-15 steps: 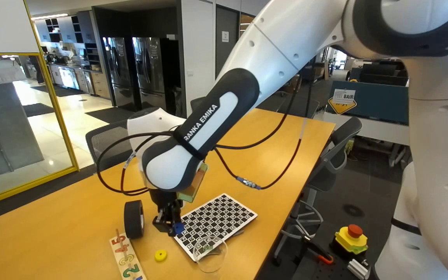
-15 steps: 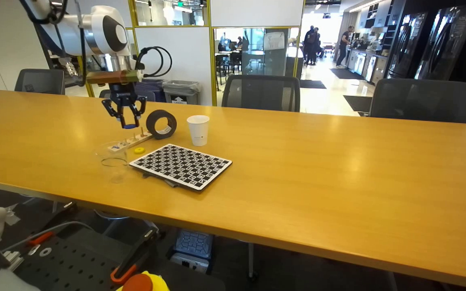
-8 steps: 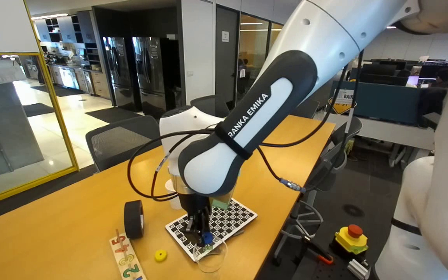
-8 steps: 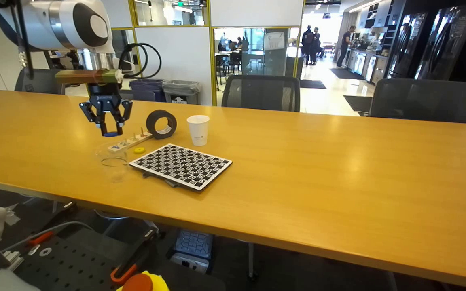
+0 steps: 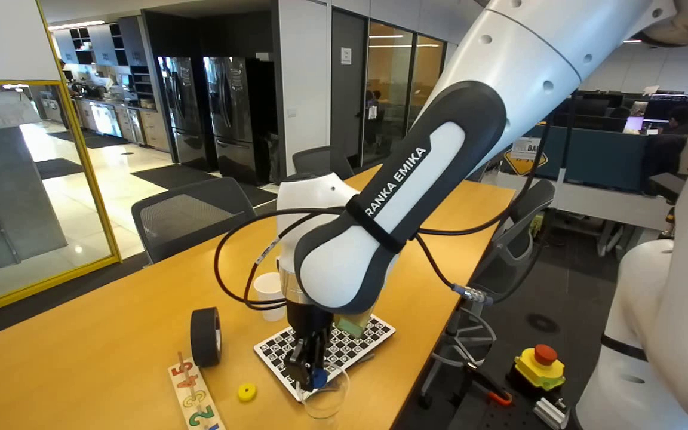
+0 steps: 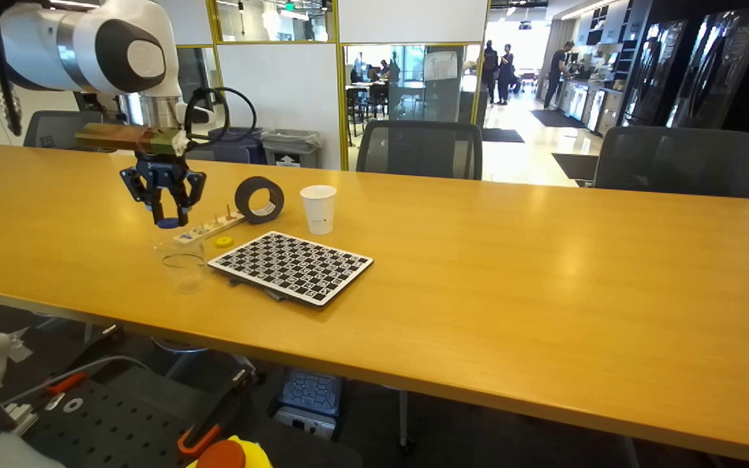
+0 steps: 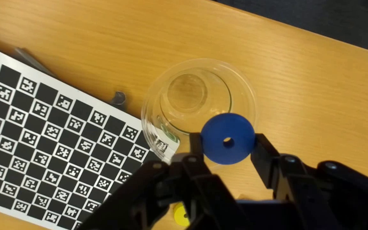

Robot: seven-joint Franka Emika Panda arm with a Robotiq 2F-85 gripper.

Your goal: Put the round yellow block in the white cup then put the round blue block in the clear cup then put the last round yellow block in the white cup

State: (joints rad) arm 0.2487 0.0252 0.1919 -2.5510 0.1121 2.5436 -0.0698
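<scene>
One round blue block point(image 7: 217, 137) is clamped btwn the jaws of the gripper point(image 6: 170, 220), held up near the rim of the clear cup point(image 7: 200, 102); whether it's over the mouth can't be told; part of that rim is covered in the wrist view, & the walls are barely made out in both exterior views; the white cup point(image 6: 320, 211) is seen far, right of the black roll point(image 6: 242, 200), inside mostly hidden; the yellow block point(image 6: 223, 242), left of the checkered board point(image 6: 290, 268), is pt. masked by the gripper in the wrist view; the number board point(image 5: 192, 394) is cut off in an exterior view.
</scene>
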